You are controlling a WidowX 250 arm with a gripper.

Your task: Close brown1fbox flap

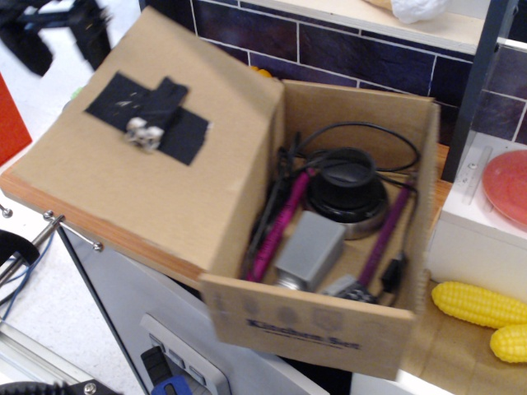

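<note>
Your hand [62, 29] sits at the upper left behind the flap [156, 156] (too blurred to tell its opening). The flap slants up from the brown1fbox [329, 247] on the counter [107, 243] — push rightward, over the open top.

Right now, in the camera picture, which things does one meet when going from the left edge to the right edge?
gripper → flap with its black tape patch → open box → pink plate

The large brown corrugated cardboard box [317, 325], well right of and below the blurred black claw [62, 29], bears dark print blurred beyond reading.
</note>
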